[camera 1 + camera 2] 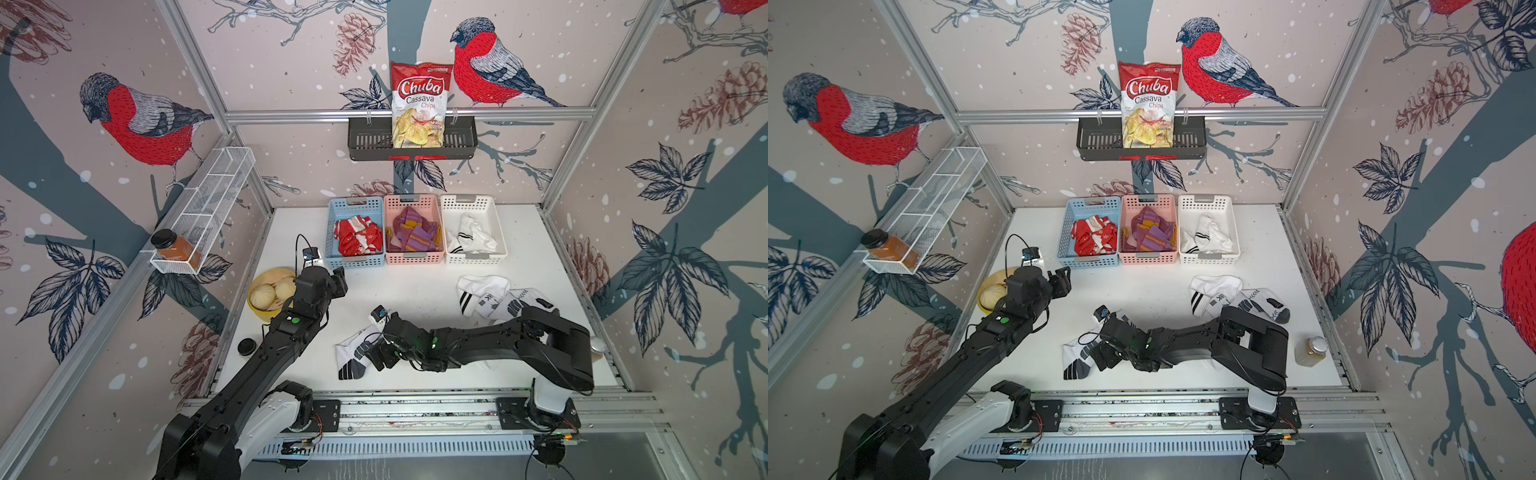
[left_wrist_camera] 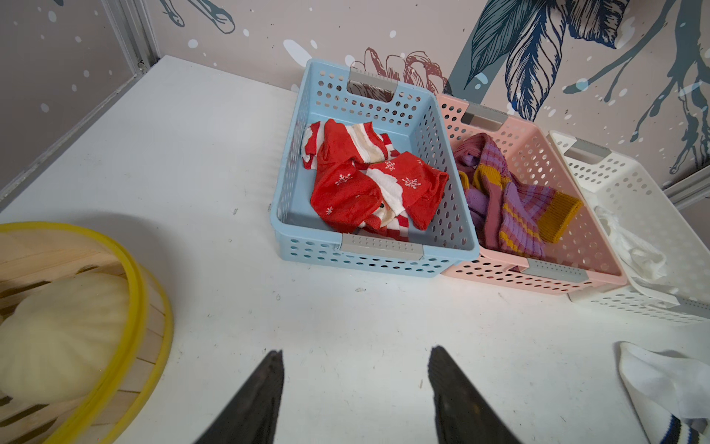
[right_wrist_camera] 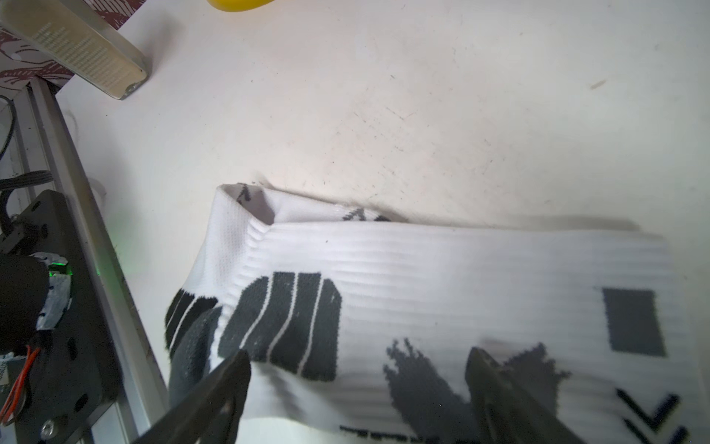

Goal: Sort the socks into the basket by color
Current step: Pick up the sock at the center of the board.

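Note:
Three baskets stand in a row at the back. The blue basket (image 1: 355, 262) holds red-and-white socks (image 1: 359, 239), the pink basket (image 1: 413, 258) purple-and-mustard socks (image 1: 413, 235), and the white basket (image 1: 476, 258) white socks (image 1: 473, 235). A white sock with black marks (image 1: 353, 357) lies flat near the table's front. My right gripper (image 1: 376, 353) is open just over it, and in the right wrist view the jaws (image 3: 357, 353) straddle this sock (image 3: 422, 261). More white socks (image 1: 494, 297) lie in a heap on the right. My left gripper (image 1: 340, 280) hovers open and empty, in front-left of the blue basket (image 2: 292, 161).
A yellow-rimmed bamboo steamer with buns (image 1: 266, 291) sits at the table's left edge, close to the left arm. A black lid (image 1: 247, 346) lies in front of it. A jar (image 1: 1310, 351) stands at the front right. A chips bag (image 1: 419, 104) stands in a black wall basket.

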Robot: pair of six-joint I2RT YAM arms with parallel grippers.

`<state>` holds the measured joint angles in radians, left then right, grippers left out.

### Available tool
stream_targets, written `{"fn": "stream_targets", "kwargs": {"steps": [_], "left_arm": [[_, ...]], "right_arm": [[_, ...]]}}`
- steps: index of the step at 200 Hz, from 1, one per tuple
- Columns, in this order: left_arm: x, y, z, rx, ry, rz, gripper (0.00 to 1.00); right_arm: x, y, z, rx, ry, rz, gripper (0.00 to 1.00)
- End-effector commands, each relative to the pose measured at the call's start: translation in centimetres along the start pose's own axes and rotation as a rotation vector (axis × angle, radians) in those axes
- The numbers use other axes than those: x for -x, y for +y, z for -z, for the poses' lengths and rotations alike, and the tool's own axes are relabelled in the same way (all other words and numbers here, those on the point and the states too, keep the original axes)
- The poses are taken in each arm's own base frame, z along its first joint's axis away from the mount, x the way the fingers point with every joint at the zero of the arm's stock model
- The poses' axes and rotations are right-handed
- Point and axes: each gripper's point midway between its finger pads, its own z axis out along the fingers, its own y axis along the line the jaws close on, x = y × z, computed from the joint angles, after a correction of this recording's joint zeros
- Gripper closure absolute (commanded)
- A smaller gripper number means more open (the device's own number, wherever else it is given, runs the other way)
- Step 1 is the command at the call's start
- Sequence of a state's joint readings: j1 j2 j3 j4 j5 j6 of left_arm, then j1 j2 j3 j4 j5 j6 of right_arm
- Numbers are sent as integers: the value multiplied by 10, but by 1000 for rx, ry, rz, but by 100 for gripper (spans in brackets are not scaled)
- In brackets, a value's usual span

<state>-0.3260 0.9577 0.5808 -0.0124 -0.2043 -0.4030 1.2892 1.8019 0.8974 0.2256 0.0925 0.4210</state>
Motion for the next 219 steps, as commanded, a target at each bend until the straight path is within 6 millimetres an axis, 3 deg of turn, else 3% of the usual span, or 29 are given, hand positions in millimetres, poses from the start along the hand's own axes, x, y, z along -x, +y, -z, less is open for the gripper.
{"fn": "stream_targets", "kwargs": {"steps": [1, 32, 62, 117, 175, 219], "left_arm": [[2, 0, -1, 4, -7, -4, 39], [3, 0, 0, 7, -8, -7, 39], [2, 2, 1, 16, -11, -10, 39], [0, 3, -1, 17, -2, -12, 39], [-2, 1, -2, 8, 4, -11, 39], [-5, -3, -2, -21, 14, -20, 39]], "right_arm": [[5, -3, -8, -46, -10, 24, 9], [-5, -16, -22, -115, 30, 8, 9], [-13, -39, -19, -169, 41, -57, 12], [-24, -92, -1, -255, 53, -183, 33], [-8, -110, 20, -289, 5, -201, 63], [26, -110, 48, -282, -85, -195, 68]]}}
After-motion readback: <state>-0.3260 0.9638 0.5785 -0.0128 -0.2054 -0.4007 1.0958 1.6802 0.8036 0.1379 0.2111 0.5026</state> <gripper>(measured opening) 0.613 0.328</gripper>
